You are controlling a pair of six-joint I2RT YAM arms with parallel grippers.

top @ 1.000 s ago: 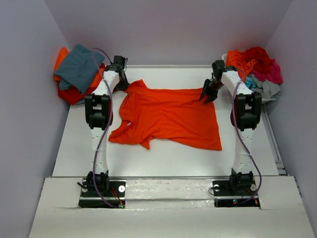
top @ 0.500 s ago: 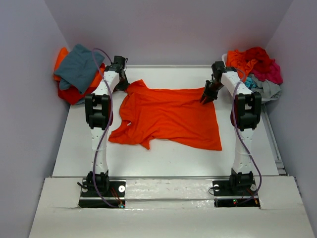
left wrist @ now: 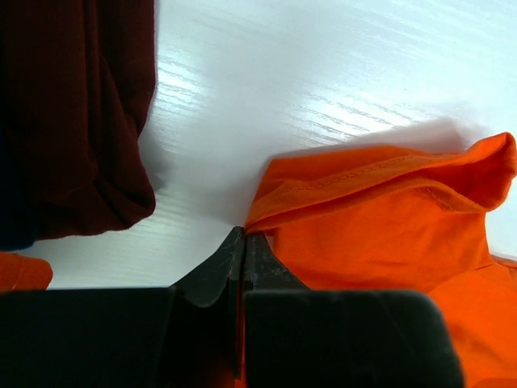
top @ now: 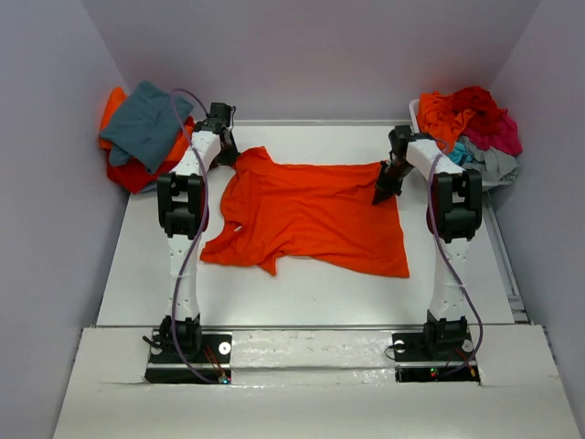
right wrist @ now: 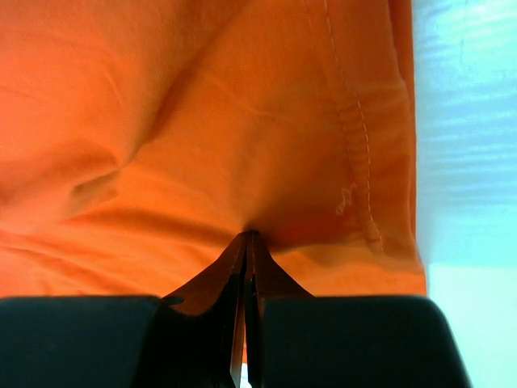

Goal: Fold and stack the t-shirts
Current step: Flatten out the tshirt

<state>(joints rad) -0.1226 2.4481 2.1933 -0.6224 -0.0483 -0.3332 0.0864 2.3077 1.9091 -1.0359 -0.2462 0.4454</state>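
Observation:
A bright orange t-shirt (top: pixel 311 219) lies spread on the white table. My left gripper (top: pixel 236 163) is shut on its far left corner; in the left wrist view the pinched orange edge (left wrist: pixel 339 182) rises from the closed gripper (left wrist: pixel 244 234). My right gripper (top: pixel 382 190) is shut on the shirt's far right corner; in the right wrist view the cloth (right wrist: pixel 202 145) bunches at the closed gripper (right wrist: pixel 248 236), with the hem seam (right wrist: pixel 355 137) to the right.
A pile of teal-grey, orange and red shirts (top: pixel 142 133) lies at the far left; its dark red cloth (left wrist: pixel 73 113) shows in the left wrist view. A heap of orange, red, magenta and grey shirts (top: pixel 471 128) fills a white bin at the far right.
My right gripper has come down and a little toward me onto the shirt's far right corner and shut on it. The left gripper has stayed put.

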